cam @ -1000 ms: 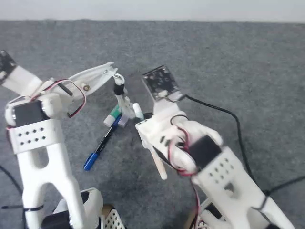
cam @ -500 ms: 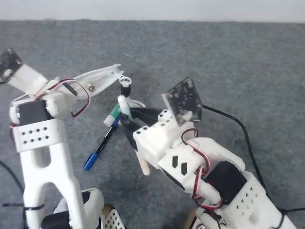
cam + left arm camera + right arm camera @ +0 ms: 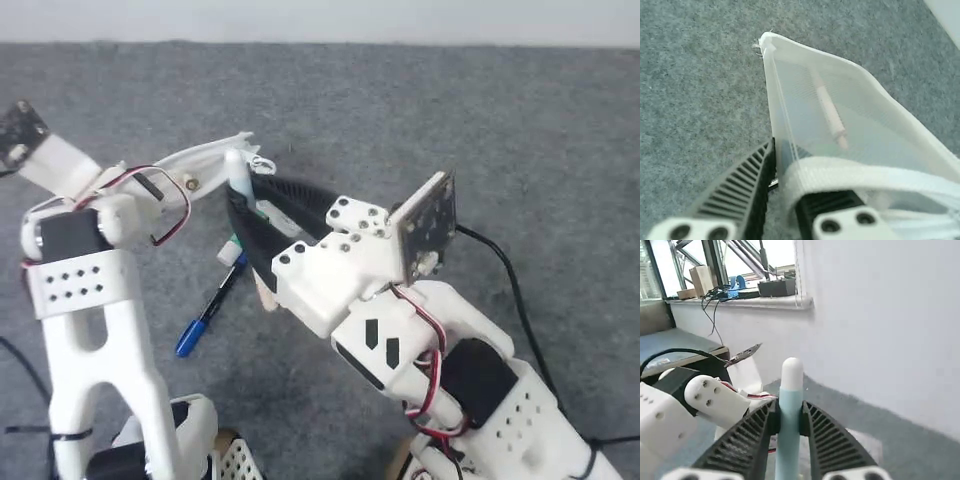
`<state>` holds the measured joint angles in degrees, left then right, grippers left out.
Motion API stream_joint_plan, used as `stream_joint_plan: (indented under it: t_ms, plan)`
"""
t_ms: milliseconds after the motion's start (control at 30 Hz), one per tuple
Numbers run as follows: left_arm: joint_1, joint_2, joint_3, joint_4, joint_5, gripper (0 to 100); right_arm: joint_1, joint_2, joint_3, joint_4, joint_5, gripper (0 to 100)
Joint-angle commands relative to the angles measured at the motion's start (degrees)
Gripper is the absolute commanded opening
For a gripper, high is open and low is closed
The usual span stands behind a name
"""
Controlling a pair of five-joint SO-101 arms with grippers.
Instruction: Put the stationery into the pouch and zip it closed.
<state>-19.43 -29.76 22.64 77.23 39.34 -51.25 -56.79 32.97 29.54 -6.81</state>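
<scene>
Grey carpet (image 3: 450,120) bore a blue marker (image 3: 205,315), unpacked. Left gripper (image 3: 785,172) clamped the pouch (image 3: 840,110), one stick (image 3: 829,112) inside; right gripper (image 3: 789,412) pinched a pen (image 3: 790,375) aloft. More loading and zipping seemed left.

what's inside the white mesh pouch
Through the white mesh pouch, one pale slim pen-like stick shows. Its near end is covered by the white woven band and the left hand, so anything there is hidden.

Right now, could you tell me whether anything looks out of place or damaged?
Nothing looks damaged or spilled. A blue pen and a green-capped marker lie loose on the carpet outside the pouch; the right gripper holds a white-capped pen.
</scene>
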Motion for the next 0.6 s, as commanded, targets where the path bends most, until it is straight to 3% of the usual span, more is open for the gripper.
stream_joint_plan:
  t_ms: [0, 300, 567]
  plan:
    - [0.44, -0.79, -3.38, -2.11, 0.18, 1, -0.57, -0.84, -0.7, -7.69, 4.13, 0.6]
    - [0.35, -0.79, -3.3, -2.11, 0.18, 1, -0.22, 11.03, -0.7, -30.99, 4.4, 0.6]
    - [0.35, -0.79, -3.3, -2.11, 0.18, 1, 4.0, 20.09, -0.7, -44.26, 4.13, 0.6]
